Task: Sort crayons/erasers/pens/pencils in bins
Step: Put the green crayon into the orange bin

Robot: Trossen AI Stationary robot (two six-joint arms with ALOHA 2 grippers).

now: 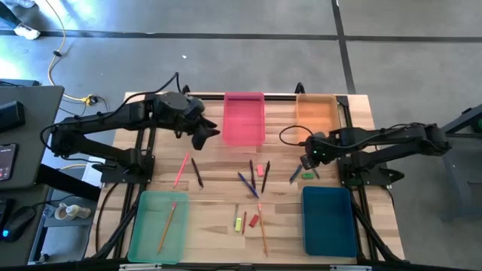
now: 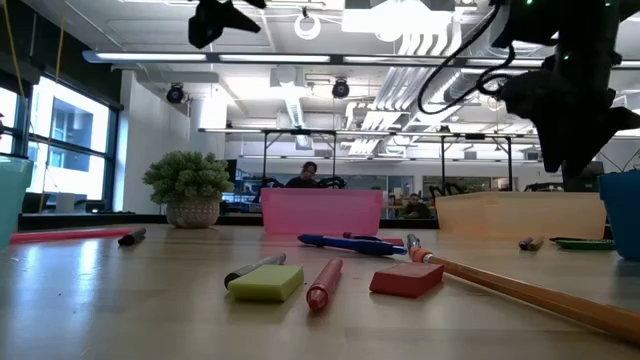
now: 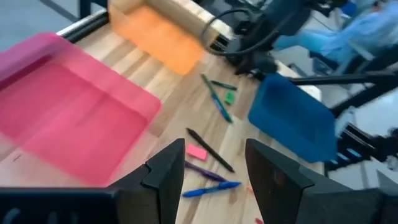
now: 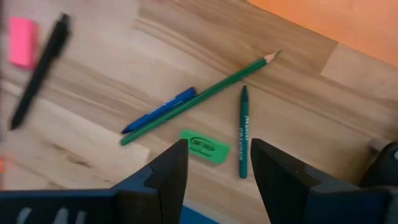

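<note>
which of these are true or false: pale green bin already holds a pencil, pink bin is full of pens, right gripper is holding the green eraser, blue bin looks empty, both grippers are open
1. The pale green bin holds one orange pencil. True.
2. The pink bin is full of pens. False: nothing shows inside it.
3. The right gripper holds the green eraser. False: its open fingers hang above the eraser, which lies on the table beside a green crayon.
4. The dark blue bin looks empty. True.
5. Both grippers are open. True: the left gripper hangs open and empty near the pink bin.
</note>
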